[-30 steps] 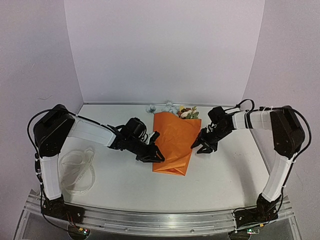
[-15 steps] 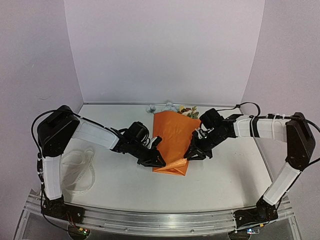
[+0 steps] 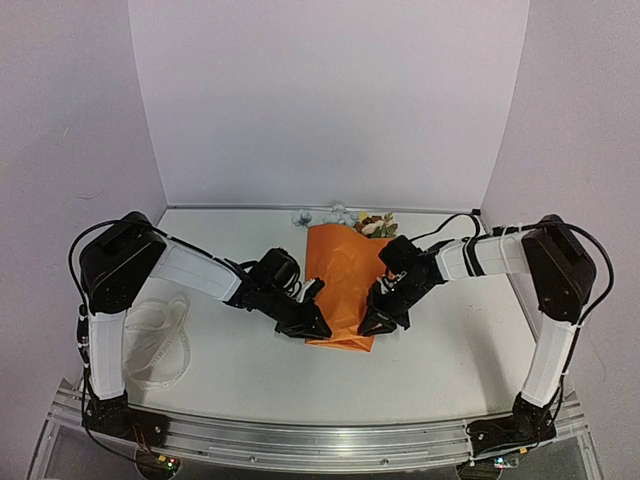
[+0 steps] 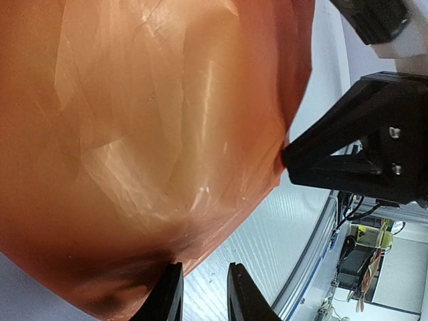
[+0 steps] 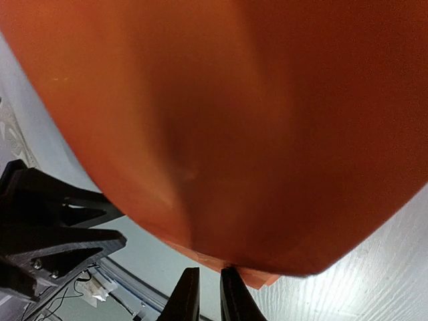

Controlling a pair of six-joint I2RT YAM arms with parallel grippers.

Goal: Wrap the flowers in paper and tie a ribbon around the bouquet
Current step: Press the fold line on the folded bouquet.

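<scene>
one bright orange crinkly paper cone (image 3: 345, 275) is lying centrally, with pale blue, white and brown artificial flowers (image 3: 372, 225) showing at its far end. left gripper (image 3: 312, 326) is hovering at its near left corner, jaws slightly apart, holding nothing. right gripper (image 3: 372, 322) is sitting at its near right edge, almost closed, hold unclear.

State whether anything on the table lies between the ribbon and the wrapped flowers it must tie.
Nothing visible does. The ribbon lies loose at the table's left, and only bare tabletop separates it from the orange paper. The left arm reaches over that stretch.
</scene>
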